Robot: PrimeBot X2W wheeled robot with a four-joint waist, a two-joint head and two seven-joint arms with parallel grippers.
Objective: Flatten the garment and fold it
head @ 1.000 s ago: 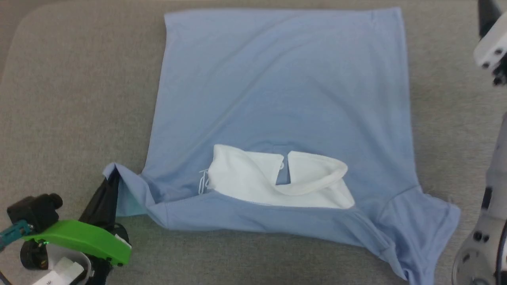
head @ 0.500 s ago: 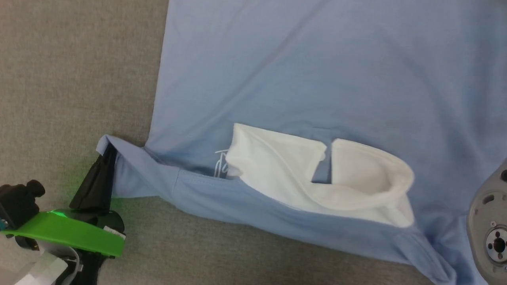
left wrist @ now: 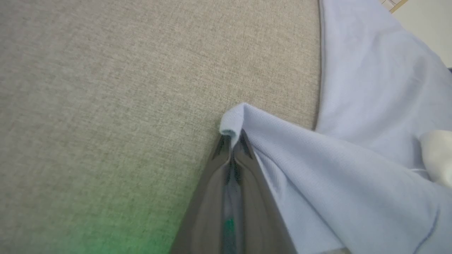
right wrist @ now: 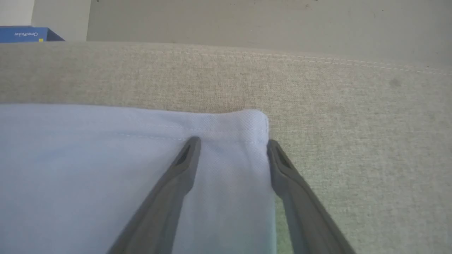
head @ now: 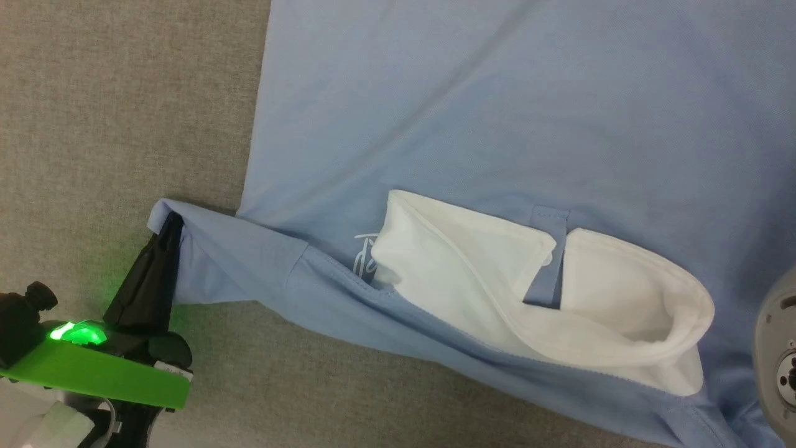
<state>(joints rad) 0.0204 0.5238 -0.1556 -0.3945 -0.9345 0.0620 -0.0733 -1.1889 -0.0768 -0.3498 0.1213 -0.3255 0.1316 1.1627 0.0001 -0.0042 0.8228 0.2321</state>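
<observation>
My left pincer (head: 169, 224) is gripping, fully closed, the sleeve tip of the garment (head: 472, 112). The garment is lying spread across the grey tabletop (head: 112, 99), with its white collar piece (head: 472, 274) showing. My right pincer (right wrist: 231, 143) is standing open, its fingers straddling a hem corner near the tabletop's far edge.

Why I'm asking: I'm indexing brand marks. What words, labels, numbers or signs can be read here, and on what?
"OmniPicker": white letters on the blue box, top left of the right wrist view.
Not readable: the curly white mark on the garment, beside its white neck piece; it looks like script, but no letters can be made out.
No numbers can be read.
</observation>
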